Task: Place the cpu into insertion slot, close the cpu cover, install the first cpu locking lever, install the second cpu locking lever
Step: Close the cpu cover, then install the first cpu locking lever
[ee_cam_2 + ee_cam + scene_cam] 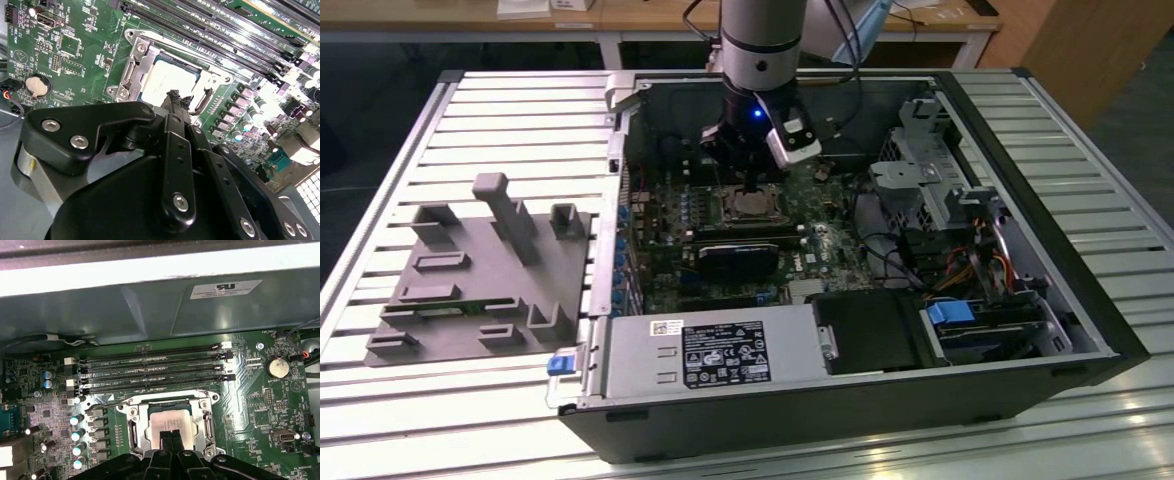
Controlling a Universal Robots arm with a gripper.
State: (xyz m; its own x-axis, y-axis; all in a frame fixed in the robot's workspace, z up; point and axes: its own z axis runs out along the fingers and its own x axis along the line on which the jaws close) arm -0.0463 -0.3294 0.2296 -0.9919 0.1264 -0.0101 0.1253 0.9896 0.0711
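- Plainly, the cpu (165,80) lies flat inside the insertion slot (135,432). It sits near the motherboard (260,405) edge lined by the memory slots (150,367), within the open computer case (854,425).
- A silvery metal frame (206,422) borders the chip; whether the cpu cover is down over it I cannot tell.
- The gripper (175,96) hangs straight over the chip, fingers pinched together on nothing, tips at or just above its top.
- Pinched that way they form one narrow tip, probably so it fits inside the frame without catching the edges.
- No locking lever shows clearly enough to judge.
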